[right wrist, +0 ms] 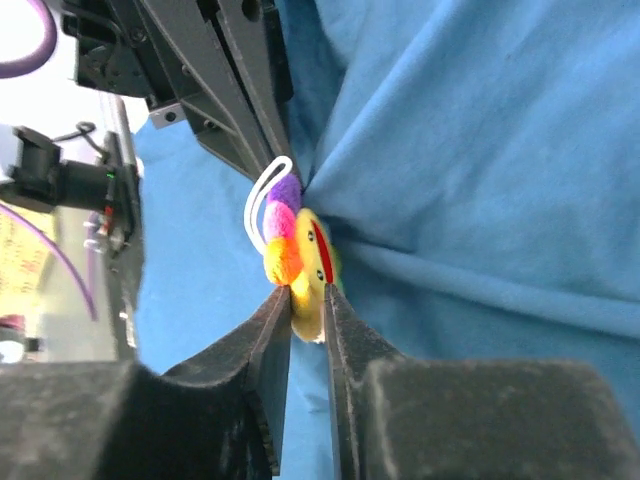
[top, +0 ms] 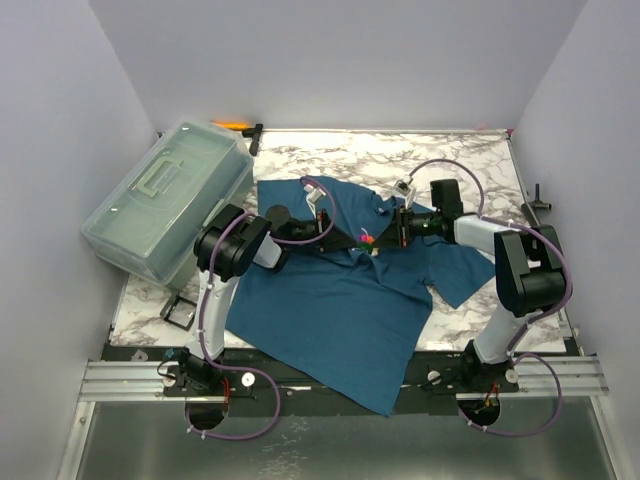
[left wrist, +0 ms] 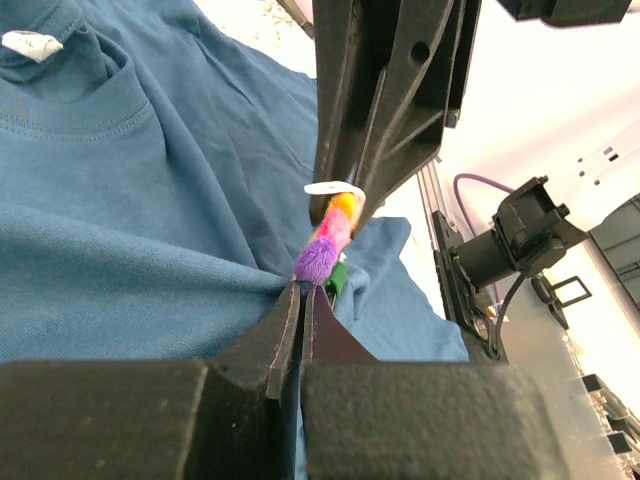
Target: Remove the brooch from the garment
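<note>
The teal-blue T-shirt (top: pixel 340 300) lies spread on the marble table. The small multicoloured brooch (top: pixel 367 239) sits on its chest between the two grippers. My right gripper (right wrist: pixel 308 300) is slightly open and opening around the brooch's (right wrist: pixel 300 255) yellow lower part. My left gripper (left wrist: pixel 303 295) is shut on a fold of the shirt (left wrist: pixel 150 230) right beside the brooch's (left wrist: pixel 328 240) purple end, and the cloth is pulled up into a ridge there. A white loop sticks out of the brooch. The two grippers face each other, tips almost touching.
A translucent green-lidded storage box (top: pixel 165 200) stands at the left of the table. An orange-handled tool (top: pixel 240 126) lies at the back beside it. A black clip (top: pixel 180 312) lies by the left arm's base. The shirt's white neck label (left wrist: pixel 30 42) shows at the collar.
</note>
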